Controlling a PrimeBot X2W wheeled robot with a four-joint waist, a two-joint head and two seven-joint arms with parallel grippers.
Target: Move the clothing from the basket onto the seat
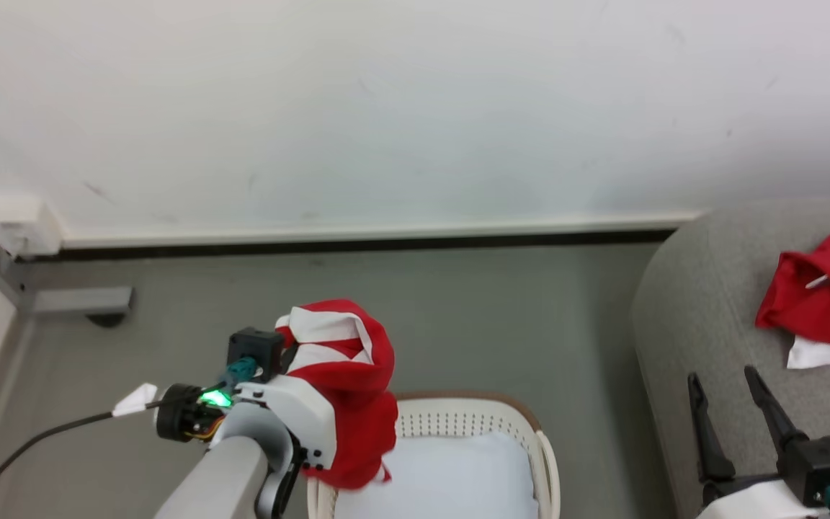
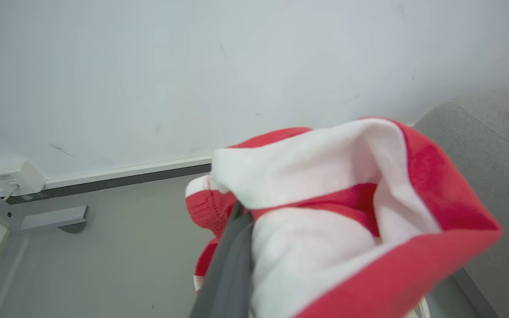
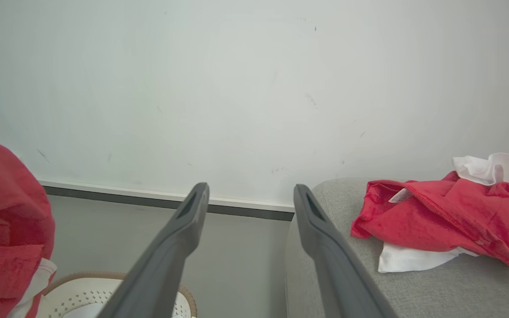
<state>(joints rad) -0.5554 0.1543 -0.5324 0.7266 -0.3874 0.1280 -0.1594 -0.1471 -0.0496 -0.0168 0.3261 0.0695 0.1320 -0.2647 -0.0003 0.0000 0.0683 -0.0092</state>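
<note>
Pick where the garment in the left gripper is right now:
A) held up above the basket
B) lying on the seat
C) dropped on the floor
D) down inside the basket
A: the left gripper holds the red-and-white garment in the air over the basket, clear of the floor. A second garment already lies on the seat.

Grey floor (image 1: 494,324) under the basket (image 1: 458,418); beside it, the grey seat (image 1: 703,346) with 1 crumpled red-and-white garment (image 1: 826,295).

clothing (image 1: 357,375): soft fleecy cloth; basket (image 1: 458,418): perforated matt plastic; seat (image 1: 703,324): coarse woven fabric; floor (image 1: 494,317): smooth, matt.
</note>
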